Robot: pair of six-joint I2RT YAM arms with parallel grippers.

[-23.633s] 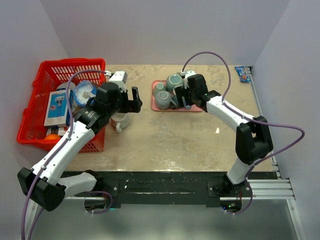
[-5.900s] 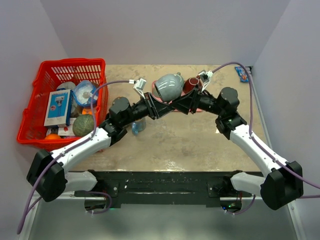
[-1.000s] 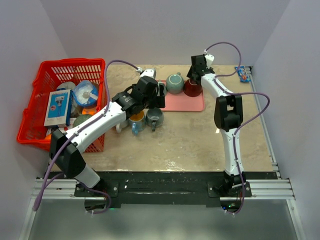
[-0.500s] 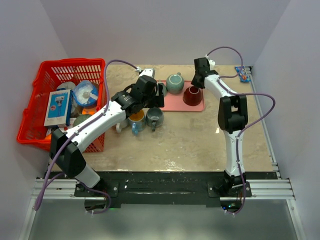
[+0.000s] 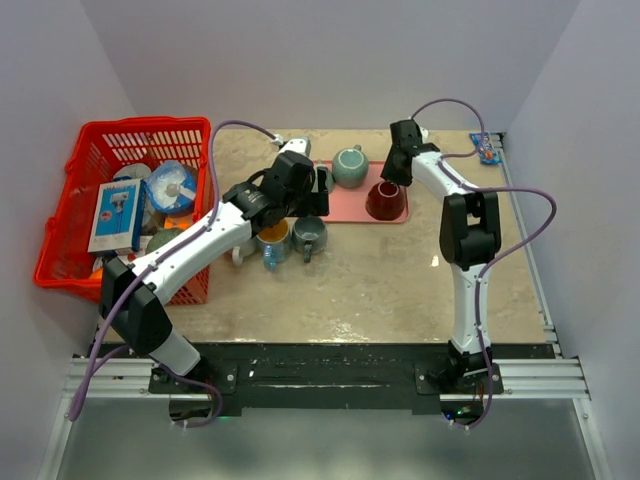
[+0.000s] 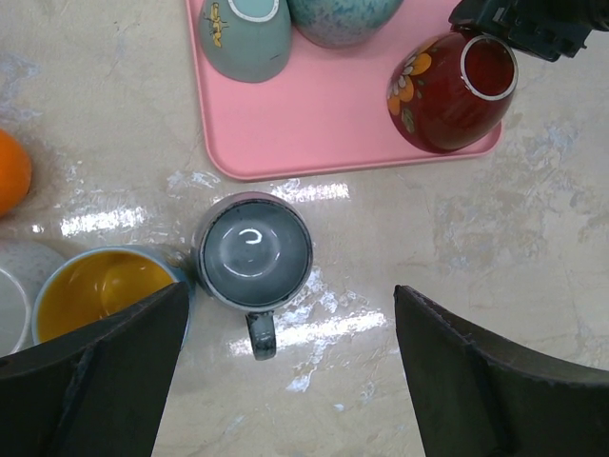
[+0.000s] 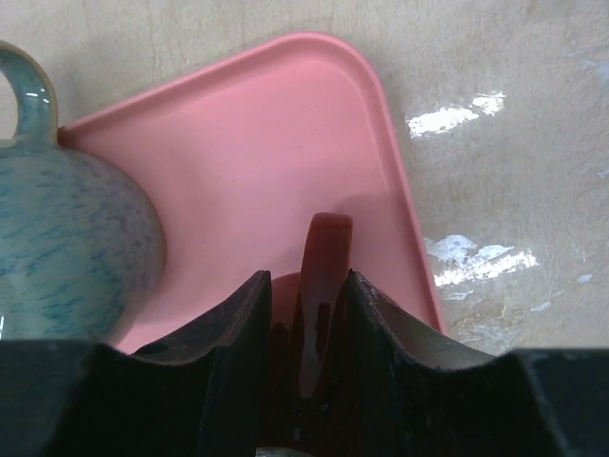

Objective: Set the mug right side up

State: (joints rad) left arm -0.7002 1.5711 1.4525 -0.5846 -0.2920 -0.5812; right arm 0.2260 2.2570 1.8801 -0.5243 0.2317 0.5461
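The right gripper (image 7: 322, 286) is closing on the handle (image 7: 324, 238) of the red mug (image 6: 442, 90), its fingers on both sides of the loop. The mug sits at the right end of the pink tray (image 6: 314, 124), just beside the teal mug (image 7: 67, 248). Its mouth faces down, and the left wrist view shows the pale foot ring and the red underside. It seems to lean a little, and I cannot tell if the rim is flat on the tray. So this looks like the grasp, with the turning itself not yet begun.

The left gripper (image 6: 285, 371) hangs with fingers wide apart and empty above the grey mug (image 6: 253, 252), which stands on the table just off the tray.

Next, I'd say: finish closing on the handle, lift the mug, and turn it right side up.
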